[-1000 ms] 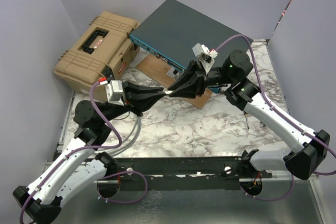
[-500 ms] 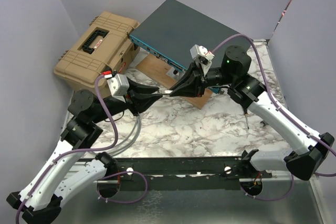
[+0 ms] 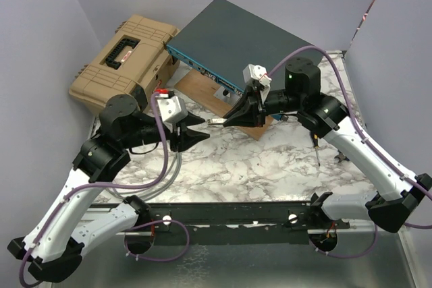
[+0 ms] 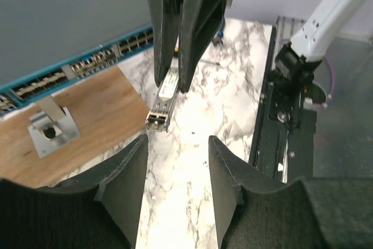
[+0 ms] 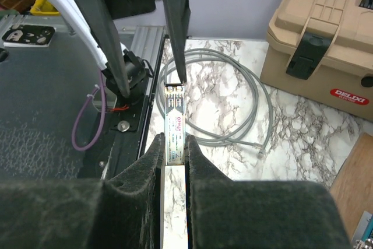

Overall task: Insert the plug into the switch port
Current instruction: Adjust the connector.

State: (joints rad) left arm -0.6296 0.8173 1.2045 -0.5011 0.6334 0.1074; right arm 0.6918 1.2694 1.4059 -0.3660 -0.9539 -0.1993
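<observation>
Marble-patterned table lies nearest. Above it, the two grippers face each other tip to tip.

1. Left gripper: the jaws stand apart with nothing between them. In the left wrist view, its two fingertips flank bare table and sit short of the plug without touching it.

2. Plug: a slim metal module, off the table and in the air between the two arms. Its free end, which shows two small openings, points at the left gripper. Its long axis runs in line with the right arm's fingers, roughly left to right in the top view.

3. Right gripper: the fingers are clamped on the plug's far half. The right wrist view shows the labelled body pinched between both pads, so this arm alone carries the plug.

4. Grey cable: coiled loose on the table under the left arm, well apart from the plug.

5. Wooden board: lies just beyond the grippers, in front of the switch.

6. Switch: sits at the far side. Its blue port face runs diagonally and looks toward the near left.

7. Tan toolbox: stands beside the switch on the left and takes no part.

Key relation: the port face lies beyond the plug, and the plug's axis runs closer to along that face than square to it. The right arm is the one nearer the switch and holds the part. Judged from this, the plug must first be swung until its axis is square to the port row.
</observation>
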